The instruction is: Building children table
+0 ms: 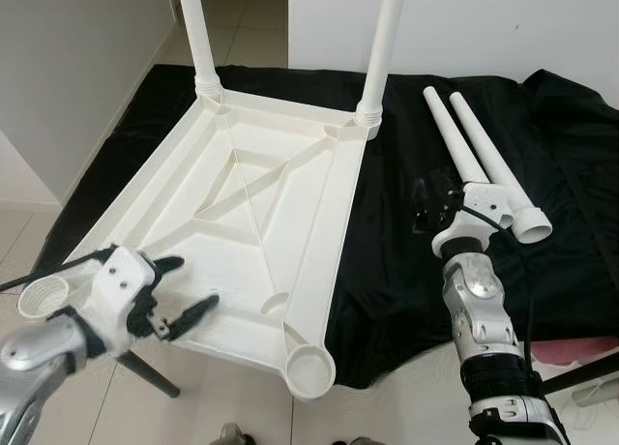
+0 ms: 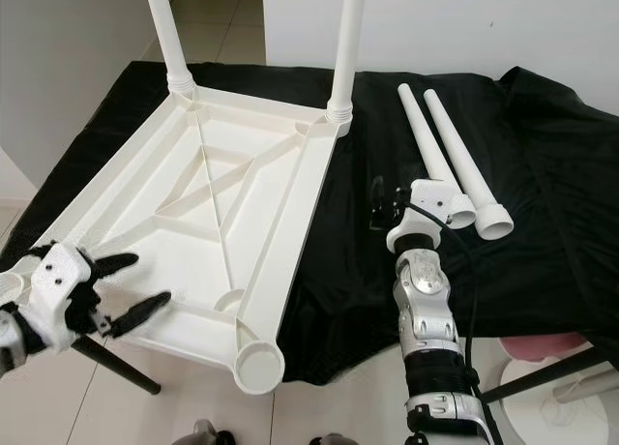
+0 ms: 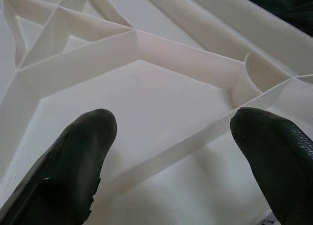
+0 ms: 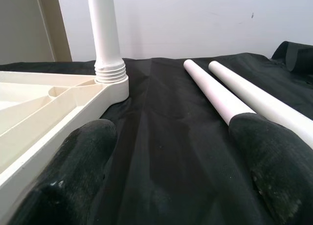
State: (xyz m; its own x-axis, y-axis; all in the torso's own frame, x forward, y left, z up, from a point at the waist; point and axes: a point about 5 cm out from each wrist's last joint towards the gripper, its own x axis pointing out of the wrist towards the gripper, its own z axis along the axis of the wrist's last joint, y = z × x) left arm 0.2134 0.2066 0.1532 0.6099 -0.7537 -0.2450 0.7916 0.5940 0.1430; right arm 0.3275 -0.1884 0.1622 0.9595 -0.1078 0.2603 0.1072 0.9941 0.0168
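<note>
Risk I see: my right end effector (image 1: 432,205), open over the black cloth (image 1: 406,271), could roll the two loose white plastic legs (image 1: 484,164); left end effector (image 1: 179,295) hovers open above the upturned white plastic tabletop (image 1: 247,213).

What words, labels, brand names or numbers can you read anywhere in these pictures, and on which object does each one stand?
None can be read.
Tabletop: plain white plastic, no print or moulded lettering visible.
Fitted legs and loose legs: plain white, unmarked.
Black cloth: no tag or print showing.
Left end effector and right end effector: no legible markings.
</note>
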